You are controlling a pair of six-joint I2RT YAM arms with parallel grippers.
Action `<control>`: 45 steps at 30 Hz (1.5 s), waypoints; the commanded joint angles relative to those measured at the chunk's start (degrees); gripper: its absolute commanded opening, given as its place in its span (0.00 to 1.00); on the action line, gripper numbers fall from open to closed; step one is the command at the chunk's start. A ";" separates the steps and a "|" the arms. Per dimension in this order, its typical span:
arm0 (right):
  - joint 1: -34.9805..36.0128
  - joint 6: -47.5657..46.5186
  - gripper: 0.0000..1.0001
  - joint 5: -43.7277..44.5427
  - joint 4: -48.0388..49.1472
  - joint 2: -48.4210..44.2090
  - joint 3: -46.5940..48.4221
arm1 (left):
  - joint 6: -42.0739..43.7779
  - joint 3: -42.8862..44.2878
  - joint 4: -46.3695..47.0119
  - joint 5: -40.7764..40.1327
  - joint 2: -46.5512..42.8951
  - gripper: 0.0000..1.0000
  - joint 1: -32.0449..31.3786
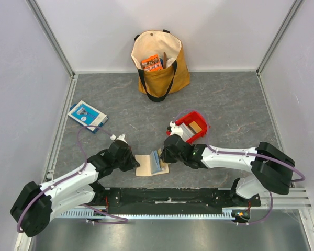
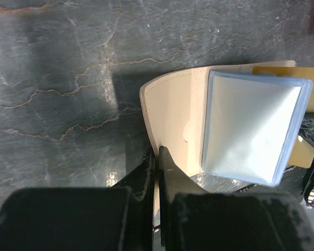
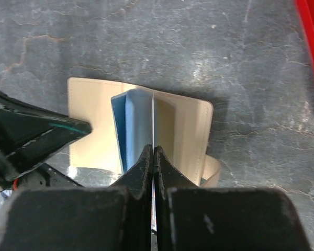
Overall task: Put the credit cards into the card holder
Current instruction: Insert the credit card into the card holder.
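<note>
The beige card holder (image 1: 145, 165) lies open on the table between the arms, its clear blue sleeves (image 2: 251, 130) standing up from the middle. My left gripper (image 2: 158, 151) is shut on the edge of its left flap (image 2: 170, 112). My right gripper (image 3: 154, 149) is shut on a thin white credit card (image 3: 153, 117), seen edge-on and standing upright among the sleeves (image 3: 131, 125). An orange-gold card (image 2: 310, 89) shows behind the sleeves. More credit cards (image 1: 189, 128), pale and one orange-brown, sit in the red tray (image 1: 201, 117).
A tan tote bag (image 1: 159, 65) with an orange packet inside stands at the back. A blue-and-white flat box (image 1: 87, 116) lies at the left. The left gripper's finger (image 3: 42, 136) reaches in beside the holder in the right wrist view.
</note>
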 commanded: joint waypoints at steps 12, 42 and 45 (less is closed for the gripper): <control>0.91 0.79 0.00 -4.08 6.56 1.67 1.41 | 0.20 -0.95 10.09 3.27 5.11 0.02 0.00; -1.64 14.85 0.00 -2.41 33.19 -0.01 -19.17 | -1.65 -6.66 18.80 5.38 10.13 0.02 -0.09; -1.73 16.96 0.00 -2.06 33.98 1.05 -20.04 | -1.56 -6.58 18.44 5.38 9.60 0.02 -0.09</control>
